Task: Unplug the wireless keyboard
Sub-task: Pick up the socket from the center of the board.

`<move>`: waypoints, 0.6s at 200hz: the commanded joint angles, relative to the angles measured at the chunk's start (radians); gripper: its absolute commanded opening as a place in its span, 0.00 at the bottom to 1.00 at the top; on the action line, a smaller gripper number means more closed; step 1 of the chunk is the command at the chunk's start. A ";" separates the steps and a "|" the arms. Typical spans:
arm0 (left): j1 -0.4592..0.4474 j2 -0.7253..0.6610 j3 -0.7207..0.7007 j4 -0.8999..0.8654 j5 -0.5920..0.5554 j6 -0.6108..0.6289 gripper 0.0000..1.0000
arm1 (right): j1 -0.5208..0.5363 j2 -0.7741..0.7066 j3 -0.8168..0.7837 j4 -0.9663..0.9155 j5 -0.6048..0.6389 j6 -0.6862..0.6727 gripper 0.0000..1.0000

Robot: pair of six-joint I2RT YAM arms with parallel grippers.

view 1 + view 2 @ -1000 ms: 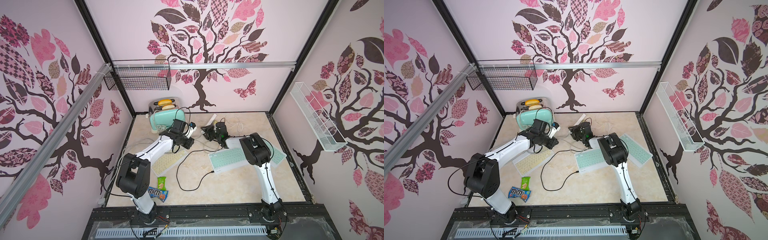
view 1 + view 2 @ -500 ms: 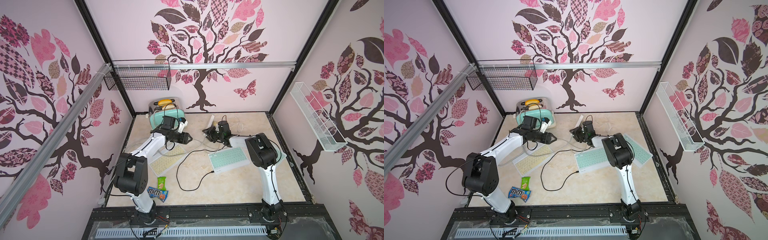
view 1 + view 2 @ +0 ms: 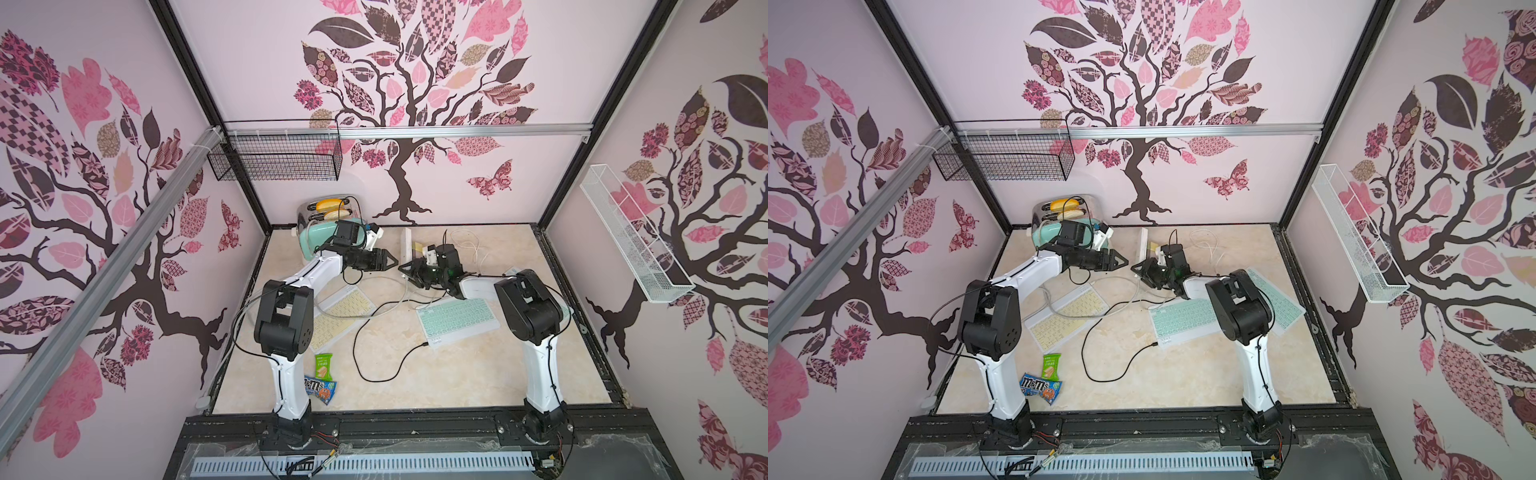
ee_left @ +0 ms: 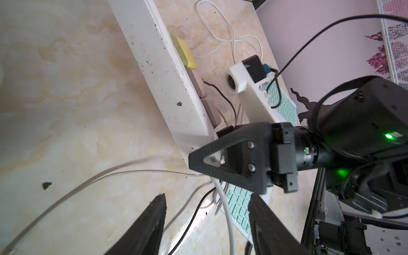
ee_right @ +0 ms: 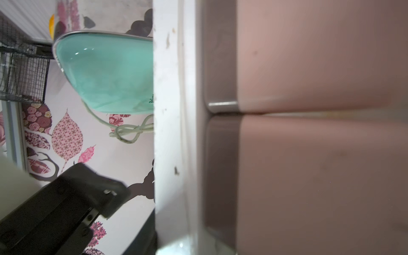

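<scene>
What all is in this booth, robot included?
toaster: one, mint, back left corner
yellow keyboard: one, left of centre
mint keyboard: one, right of centre
second mint keyboard: one, under right arm
power strip: one, white, back middle
black cable: one, looping mid-table
white cables: several, around the strip
green packet: one, front left
M&M's bag: one, blue, beside it
black basket: one, back wall
white basket: one, right wall
left gripper: one, black, open, near the strip
right gripper: one, black, gripping the strip's end

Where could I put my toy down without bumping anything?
Best: the bare table in front, between the M&M's bag, the black cable loop and the right arm. Also the back right corner, past the white cable. Crowded: the middle, with yellow keyboard, green keyboard and power strip.
</scene>
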 commanded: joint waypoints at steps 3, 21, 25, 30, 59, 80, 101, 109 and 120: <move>-0.001 0.011 0.018 0.083 0.061 -0.072 0.65 | 0.013 -0.068 -0.012 0.119 -0.035 -0.067 0.00; 0.001 0.020 0.006 0.140 0.062 -0.113 0.66 | 0.016 -0.079 -0.029 0.156 -0.047 -0.059 0.00; 0.003 0.023 0.004 0.156 0.063 -0.130 0.66 | 0.017 -0.083 -0.028 0.157 -0.051 -0.059 0.00; 0.003 0.027 0.006 0.174 0.064 -0.145 0.67 | 0.019 -0.087 -0.029 0.157 -0.053 -0.061 0.00; 0.003 0.059 0.026 0.247 0.041 -0.224 0.69 | 0.033 -0.113 -0.023 0.113 -0.057 -0.077 0.00; 0.003 0.093 0.069 0.192 -0.014 -0.229 0.71 | 0.041 -0.129 -0.026 0.109 -0.053 -0.079 0.00; 0.002 0.112 0.086 0.164 -0.041 -0.228 0.75 | 0.045 -0.142 -0.020 0.090 -0.048 -0.093 0.00; 0.001 0.115 0.088 0.165 -0.038 -0.232 0.75 | 0.048 -0.144 -0.016 0.083 -0.046 -0.101 0.00; -0.002 0.123 0.092 0.167 -0.032 -0.242 0.76 | 0.052 -0.143 -0.012 0.083 -0.047 -0.106 0.00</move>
